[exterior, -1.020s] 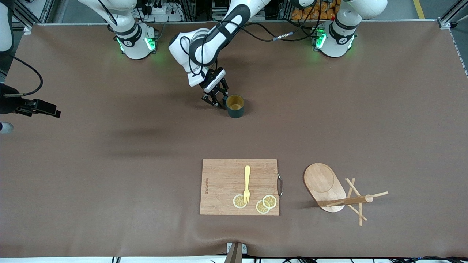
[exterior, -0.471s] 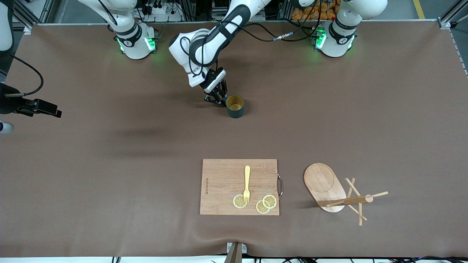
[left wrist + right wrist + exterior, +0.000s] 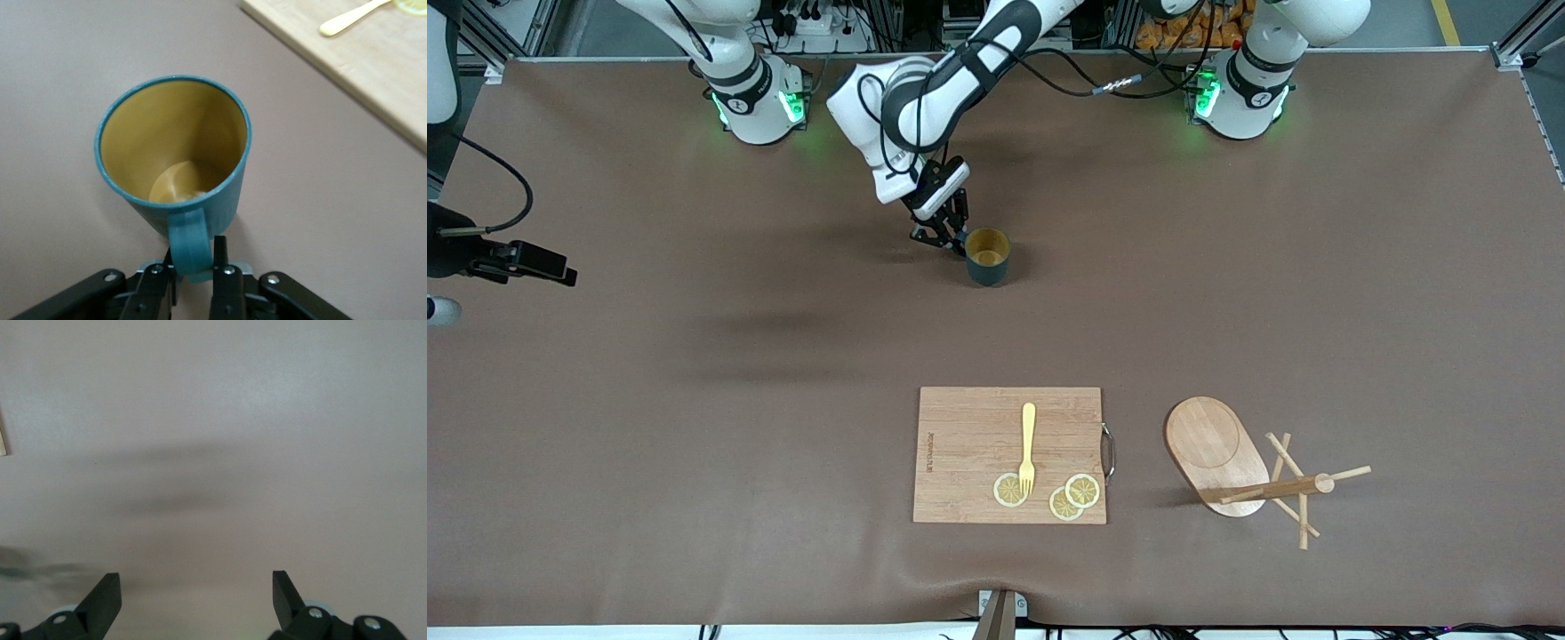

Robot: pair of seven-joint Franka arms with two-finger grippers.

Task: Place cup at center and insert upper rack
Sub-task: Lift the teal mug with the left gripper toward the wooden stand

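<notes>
The cup (image 3: 987,258), dark teal with a mustard-yellow inside, is upright at the table's middle, toward the robots' bases. My left gripper (image 3: 951,242) is shut on its handle. In the left wrist view the handle (image 3: 191,243) sits between the two fingers of the left gripper (image 3: 195,267), with the cup (image 3: 173,147) open-side up. I cannot tell whether the cup rests on the table. The upper rack (image 3: 1218,449) lies on its side near the front camera, toward the left arm's end, its post and pegs (image 3: 1294,489) flat on the cloth. My right gripper (image 3: 560,274) waits open and empty at the right arm's end; the right wrist view shows it (image 3: 193,593) over bare cloth.
A bamboo cutting board (image 3: 969,444) lies near the front camera beside the upper rack. It carries a yellow fork (image 3: 1028,444) and three lemon slices (image 3: 1082,490). Its corner also shows in the left wrist view (image 3: 373,73). Brown cloth covers the table.
My left gripper's fingers have closed on the cup's handle. Gripper and cup have shifted a little toward the right arm's end. The right arm has barely moved.
</notes>
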